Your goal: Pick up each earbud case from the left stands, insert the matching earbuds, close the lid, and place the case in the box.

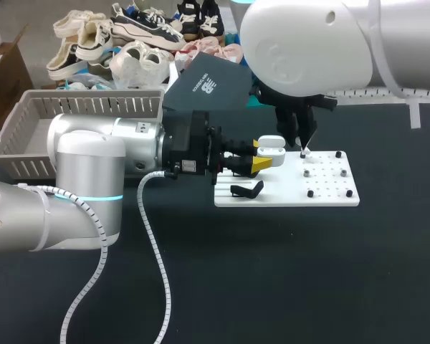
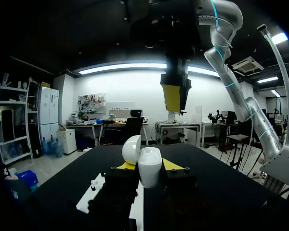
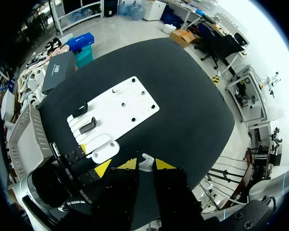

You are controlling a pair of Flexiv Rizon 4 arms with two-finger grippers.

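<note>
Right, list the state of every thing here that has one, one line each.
earbud case: lid open, held off the stands.
left gripper: shut on the earbud case.
earbud: pinched between fingertips, not yet in the case.
right gripper: shut on the earbud, above the white board.
front black stand: no case on it.

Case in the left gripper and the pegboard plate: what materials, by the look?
Earbud case: likely glossy white moulded plastic; smooth rounded shell with soft highlights. Plate: matte white plastic or painted sheet, cannot tell which; flat, uniform, no glare.
</note>
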